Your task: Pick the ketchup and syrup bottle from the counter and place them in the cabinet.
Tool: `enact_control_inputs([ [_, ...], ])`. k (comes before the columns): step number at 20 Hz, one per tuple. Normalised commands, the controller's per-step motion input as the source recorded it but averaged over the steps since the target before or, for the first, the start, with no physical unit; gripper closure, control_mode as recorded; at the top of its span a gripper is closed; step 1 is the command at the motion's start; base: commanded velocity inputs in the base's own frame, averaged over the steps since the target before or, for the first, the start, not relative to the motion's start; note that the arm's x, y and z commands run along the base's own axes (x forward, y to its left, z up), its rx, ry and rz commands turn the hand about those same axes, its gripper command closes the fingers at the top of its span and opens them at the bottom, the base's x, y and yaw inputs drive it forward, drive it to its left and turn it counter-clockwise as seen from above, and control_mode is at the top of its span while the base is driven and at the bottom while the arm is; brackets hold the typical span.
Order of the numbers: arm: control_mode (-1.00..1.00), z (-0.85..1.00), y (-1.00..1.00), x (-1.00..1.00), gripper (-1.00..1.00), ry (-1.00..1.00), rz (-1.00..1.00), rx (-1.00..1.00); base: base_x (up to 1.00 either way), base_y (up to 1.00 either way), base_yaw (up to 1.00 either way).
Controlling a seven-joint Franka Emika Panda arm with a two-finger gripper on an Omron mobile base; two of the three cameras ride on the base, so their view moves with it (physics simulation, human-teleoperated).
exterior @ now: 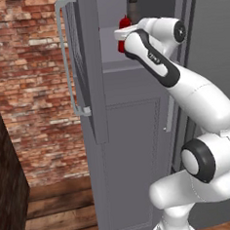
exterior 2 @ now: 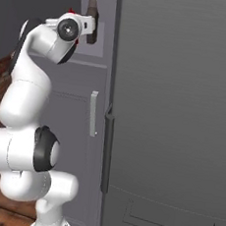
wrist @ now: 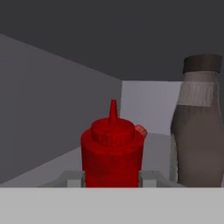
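The gripper (wrist: 111,177) is pinching the ketchup (wrist: 112,151), which stands upright inside the cabinet (exterior: 136,115), right over the shelf (wrist: 52,170). The syrup bottle (wrist: 197,127) stands just beside it, deeper in.

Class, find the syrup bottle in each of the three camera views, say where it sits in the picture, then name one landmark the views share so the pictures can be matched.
Left base view: syrup bottle at the top, right of centre, on the cabinet shelf, above the ketchup.
Right base view: top, left of centre, just right of the white wrist.
Hand view: right side, upright, right of the ketchup.
Shared landmark: the red ketchup beside it.
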Motion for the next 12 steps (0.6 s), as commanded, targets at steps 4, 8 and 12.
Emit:
enact_control_inputs([
  [4,-1.0,-0.09,0.0,0.21,1.0,0.0,0.0,0.0,0.0,0.0,0.0],
  [8,-1.0,-0.11,0.01,0.25,1.0,0.0,0.0,0.0,0.0,0.0,0.0],
  [12,-1.0,-0.11,0.05,0.16,-1.0,0.0,0.0,0.0,0.0,0.0,0.0],
])
